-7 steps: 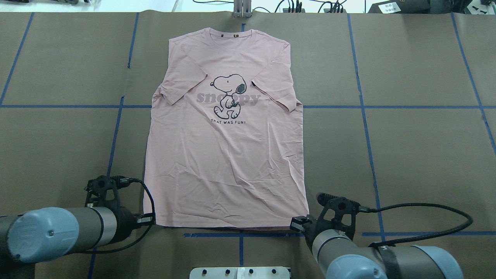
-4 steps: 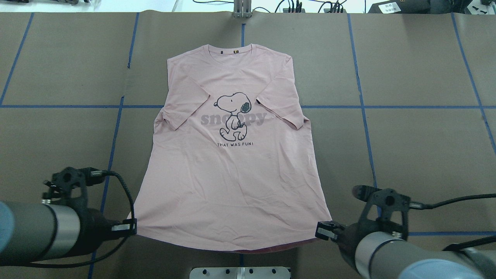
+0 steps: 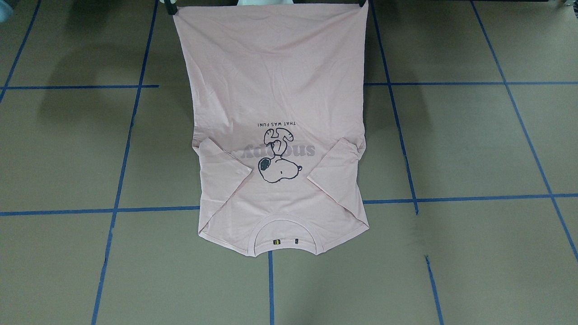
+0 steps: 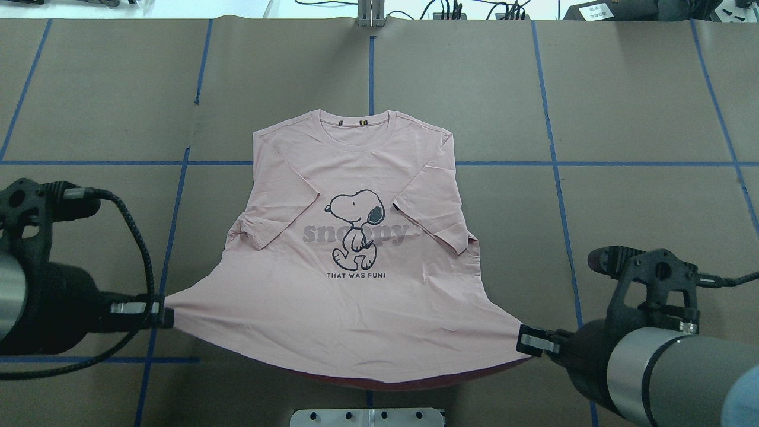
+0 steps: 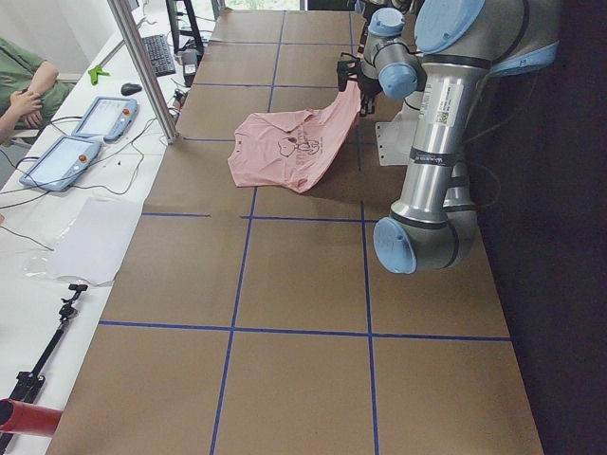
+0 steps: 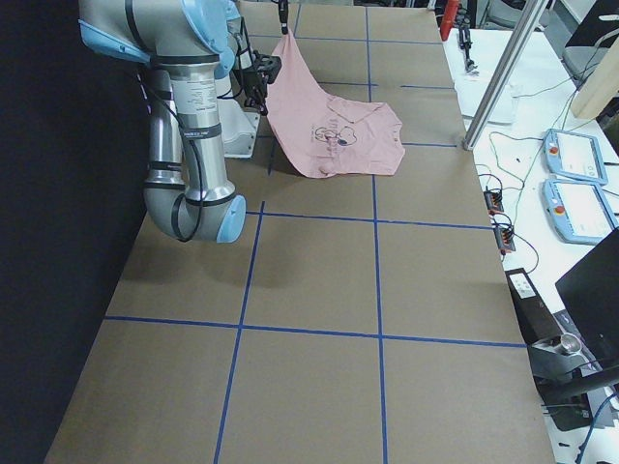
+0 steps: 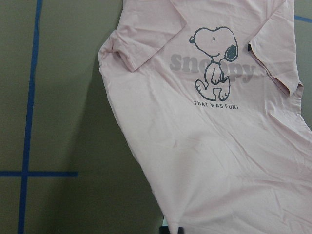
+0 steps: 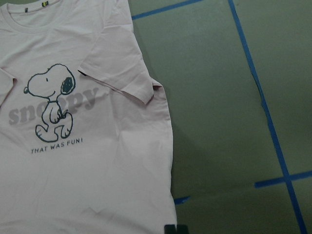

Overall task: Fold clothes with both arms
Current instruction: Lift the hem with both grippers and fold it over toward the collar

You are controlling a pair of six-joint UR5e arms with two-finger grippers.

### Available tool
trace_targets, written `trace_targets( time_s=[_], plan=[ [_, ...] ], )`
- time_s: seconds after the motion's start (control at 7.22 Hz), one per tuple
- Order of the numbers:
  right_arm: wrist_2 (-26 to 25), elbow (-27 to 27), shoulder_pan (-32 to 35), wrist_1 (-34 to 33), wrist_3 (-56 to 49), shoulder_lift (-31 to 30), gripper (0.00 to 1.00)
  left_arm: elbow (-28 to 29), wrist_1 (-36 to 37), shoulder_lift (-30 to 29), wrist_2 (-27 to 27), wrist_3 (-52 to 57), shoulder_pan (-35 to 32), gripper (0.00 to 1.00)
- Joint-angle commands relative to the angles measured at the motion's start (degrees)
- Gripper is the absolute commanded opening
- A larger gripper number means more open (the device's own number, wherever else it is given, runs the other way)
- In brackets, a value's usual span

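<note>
Overhead exterior | left gripper, right gripper each pinch T-shirt hem corners | front-facing view crops both

The overhead view looks forward and down from behind the left hand and right hand; the front view faces it steeply across the table. Side views stand far off at either end. Wrist views hang close. All share the Snoopy T-shirt.
</note>
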Motion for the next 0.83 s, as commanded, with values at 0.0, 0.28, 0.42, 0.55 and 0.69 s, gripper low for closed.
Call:
trace_targets(
  time_s=[0.0, 0.28, 0.42, 0.55, 0.69],
  plan=[
    [4.4, -8.2, 11.3, 1.2, -9.8, 5.6, 0.0, 13.5, 0.5, -6.1, -0.1, 11.4, -10.4, 0.0],
    [5.9, -21.9, 19.6, 12.6, -13.5, 6.9, 0.0, 24.7, -1.0, -9.7, -0.2, 19.6, -16.8, 0.0],
    [8.3, -30.9, 23.5, 21.1, -15.5, 6.9, 0.0, 30.5, -5.5, -10.6, 0.8, 19.9, -17.0, 0.0],
    [8.8, -39.4, 26.3, 28.1, -17.1, 8.5, 0.0, 37.5, -12.8, -11.4, 1.4, 20.1, -17.1, 0.0],
    [8.8, -44.8, 28.1, 31.6, -18.7, 9.2, 0.0, 44.9, -20.0, -12.5, 1.5, 20.1, -17.1, 0.0]
  ],
)
